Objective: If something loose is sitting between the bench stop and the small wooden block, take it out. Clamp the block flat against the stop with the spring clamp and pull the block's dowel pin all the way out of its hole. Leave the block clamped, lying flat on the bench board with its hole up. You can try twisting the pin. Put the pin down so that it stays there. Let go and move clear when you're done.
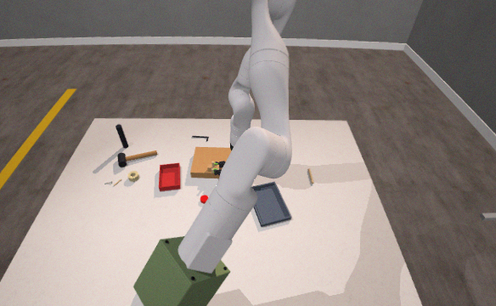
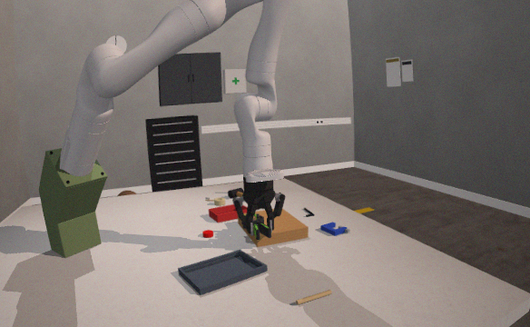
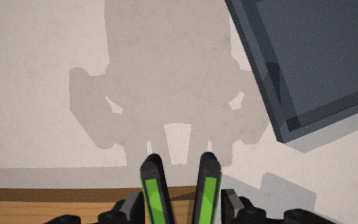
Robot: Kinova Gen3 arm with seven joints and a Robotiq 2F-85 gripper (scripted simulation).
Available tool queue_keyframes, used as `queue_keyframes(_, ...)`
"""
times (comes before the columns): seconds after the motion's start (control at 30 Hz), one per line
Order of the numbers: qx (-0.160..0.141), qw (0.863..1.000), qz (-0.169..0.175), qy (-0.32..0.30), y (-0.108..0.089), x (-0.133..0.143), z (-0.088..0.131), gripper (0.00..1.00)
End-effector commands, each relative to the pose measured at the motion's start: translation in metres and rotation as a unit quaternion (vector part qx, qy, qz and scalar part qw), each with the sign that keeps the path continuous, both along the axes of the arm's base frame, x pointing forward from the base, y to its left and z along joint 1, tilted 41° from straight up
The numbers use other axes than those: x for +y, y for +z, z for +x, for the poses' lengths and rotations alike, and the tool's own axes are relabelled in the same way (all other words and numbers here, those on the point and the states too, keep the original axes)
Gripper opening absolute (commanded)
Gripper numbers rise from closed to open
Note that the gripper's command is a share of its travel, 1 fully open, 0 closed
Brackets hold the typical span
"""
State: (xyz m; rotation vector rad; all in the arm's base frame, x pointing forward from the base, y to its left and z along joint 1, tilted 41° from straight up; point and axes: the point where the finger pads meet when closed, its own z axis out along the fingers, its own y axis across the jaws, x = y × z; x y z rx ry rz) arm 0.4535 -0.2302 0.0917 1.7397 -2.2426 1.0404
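Observation:
The orange-brown bench board (image 1: 201,159) (image 2: 292,229) (image 3: 55,212) lies on the table. My gripper (image 1: 217,168) (image 2: 263,232) (image 3: 182,207) points down over the board's near edge, partly open, with nothing visible between its fingertips in the wrist view. A small tan wooden piece (image 1: 212,165) shows beside the fingers; I cannot tell whether it is the block or the stop. The fingers and arm hide the pin and hole. A blue U-shaped piece (image 2: 333,229), perhaps the spring clamp, lies beyond the board. A tan rod (image 1: 311,176) (image 2: 314,297) lies apart on the table.
A dark tray (image 1: 272,205) (image 2: 223,272) (image 3: 325,55) lies near the board. A red tray (image 1: 170,178) (image 2: 224,213), a red disc (image 1: 204,199) (image 2: 208,233), a hammer (image 1: 139,155), a tape roll (image 1: 133,179) and a black hex key (image 1: 200,137) (image 2: 309,212) lie around it.

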Motion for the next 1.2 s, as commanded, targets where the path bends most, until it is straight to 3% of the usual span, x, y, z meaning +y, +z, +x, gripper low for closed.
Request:
queue_keyframes(0.0,-0.002,1.0,-0.001,0.0,0.0,-0.001,0.001,0.54)
queue_keyframes(1.17,-0.001,1.0,-0.001,-0.001,0.011,0.008,-0.004,0.54)
